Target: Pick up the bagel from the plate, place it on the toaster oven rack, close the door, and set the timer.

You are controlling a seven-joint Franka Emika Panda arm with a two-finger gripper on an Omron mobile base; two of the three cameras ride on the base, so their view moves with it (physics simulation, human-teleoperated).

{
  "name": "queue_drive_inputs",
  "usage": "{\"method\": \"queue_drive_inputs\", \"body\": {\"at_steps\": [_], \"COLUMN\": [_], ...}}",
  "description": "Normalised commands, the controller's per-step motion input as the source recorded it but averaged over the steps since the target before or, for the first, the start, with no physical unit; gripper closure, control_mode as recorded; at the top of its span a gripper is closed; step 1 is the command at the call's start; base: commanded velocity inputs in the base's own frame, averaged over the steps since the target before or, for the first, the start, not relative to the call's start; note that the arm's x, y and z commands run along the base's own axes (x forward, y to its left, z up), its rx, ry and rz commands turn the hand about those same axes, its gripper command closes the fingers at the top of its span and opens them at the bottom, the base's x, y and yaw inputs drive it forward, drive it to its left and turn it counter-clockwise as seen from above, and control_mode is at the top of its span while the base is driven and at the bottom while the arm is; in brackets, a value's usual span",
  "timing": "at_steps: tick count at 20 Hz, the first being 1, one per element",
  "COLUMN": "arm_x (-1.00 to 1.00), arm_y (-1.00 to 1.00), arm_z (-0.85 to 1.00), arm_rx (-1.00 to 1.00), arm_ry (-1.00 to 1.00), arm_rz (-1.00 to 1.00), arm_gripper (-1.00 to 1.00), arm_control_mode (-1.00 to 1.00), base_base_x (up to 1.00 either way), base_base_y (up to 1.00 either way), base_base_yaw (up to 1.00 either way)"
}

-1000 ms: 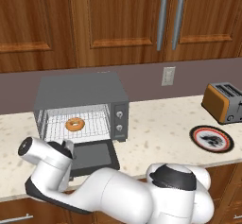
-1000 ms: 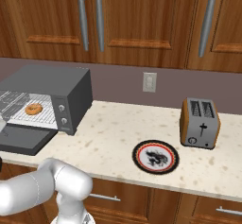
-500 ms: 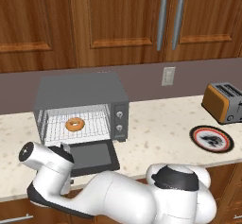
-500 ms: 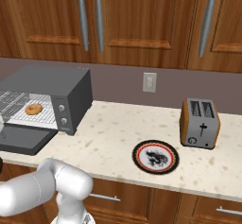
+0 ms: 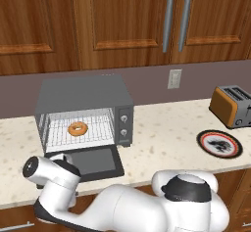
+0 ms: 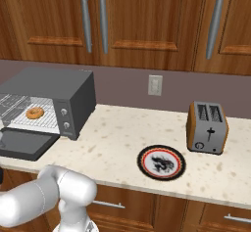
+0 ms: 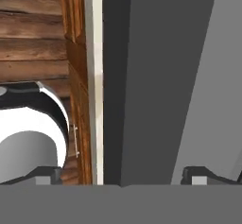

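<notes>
In a rendered kitchen, the bagel (image 5: 77,128) already lies on the rack (image 5: 93,132) inside the toaster oven (image 5: 83,109), while the plate (image 5: 219,144) with the red rim sits bare on the counter (image 5: 162,143) to the right, near the orange slot toaster (image 5: 232,106). The door (image 5: 93,162) hangs fully open, flat out over the counter edge. That, as I judge it, leaves me on the closing step.

My arm is reaching down low in front of the oven, at the counter's edge above the door. My gripper (image 7: 120,176) has its fingers spread wide with nothing between them; the hand view looks close along a grey slab, most likely the inner face of the door, with the pale counter edge and the wooden cabinet front (image 7: 78,124) running beside it.

To close it well, I would bring a finger up under the outer edge of the door, close to the handle bar, where the swing is easiest, and push in an arc that follows the hinge rather than straight up. Contact near the middle of the width should keep the panel from twisting. I would slow as it nears upright so that it seats without jolting the bagel on the rack. The two knobs (image 5: 123,125) on the side panel come after.
</notes>
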Motion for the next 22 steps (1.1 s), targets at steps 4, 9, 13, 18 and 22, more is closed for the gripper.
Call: {"method": "queue_drive_inputs", "body": {"at_steps": [4,9,13,18,22], "arm_x": [0.31,0.45,0.38,0.17,0.16], "arm_y": [0.0,0.0,0.0,0.01,0.04], "arm_z": [0.0,0.0,0.0,0.28,0.53], "arm_rx": [0.0,0.0,-0.02,-0.04,-0.03], "arm_ry": [0.0,0.0,-0.09,-0.23,-0.32], "arm_rz": [0.05,0.04,0.06,0.07,0.07], "arm_gripper": [-1.0,-1.0,-1.0,-1.0,-1.0], "arm_control_mode": [-1.0,-1.0,-1.0,-1.0,-1.0], "base_base_x": [0.0,0.0,0.0,0.0,0.0], "base_base_y": [0.0,0.0,0.0,0.0,0.0], "base_base_yaw": [0.0,0.0,0.0,0.0,0.0]}}
